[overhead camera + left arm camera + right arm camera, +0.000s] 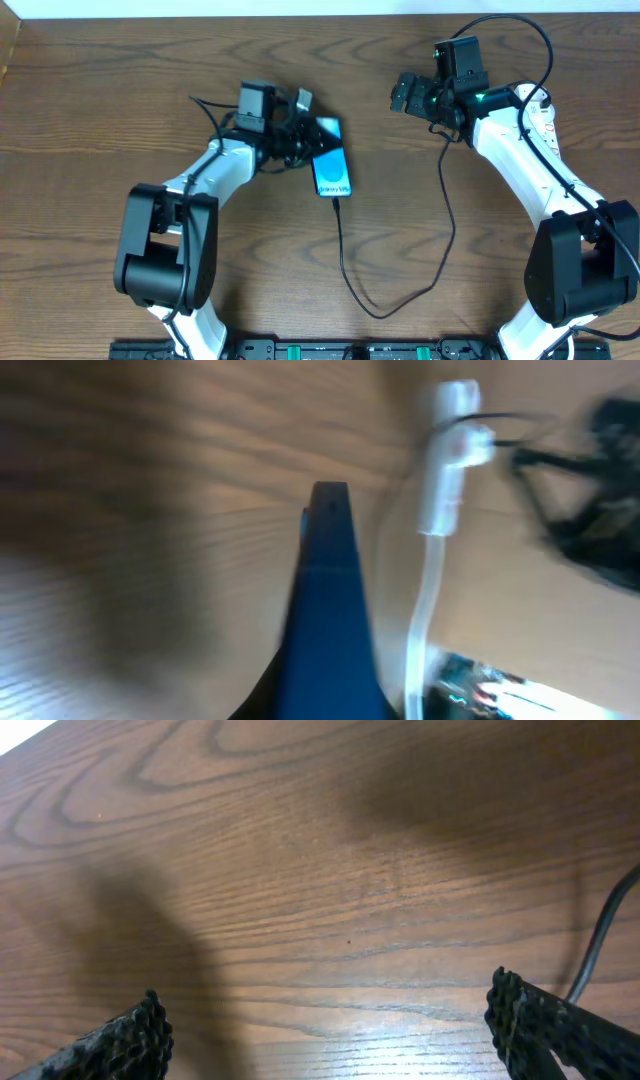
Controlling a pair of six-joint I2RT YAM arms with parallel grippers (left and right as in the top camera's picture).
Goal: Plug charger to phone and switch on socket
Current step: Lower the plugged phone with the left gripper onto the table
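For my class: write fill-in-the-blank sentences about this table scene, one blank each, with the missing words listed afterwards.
1. The phone has a ___ screen.
2. The right gripper has its jaws ___.
3. The gripper nearer the phone is the ___ one.
4. The charger lies looped on a table made of ___.

Missing words: blue; open; left; wood.

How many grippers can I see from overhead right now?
2. The left gripper is shut and sits at the upper end of the phone, just left of centre. The right gripper hangs open over the table at upper right, apart from the phone.
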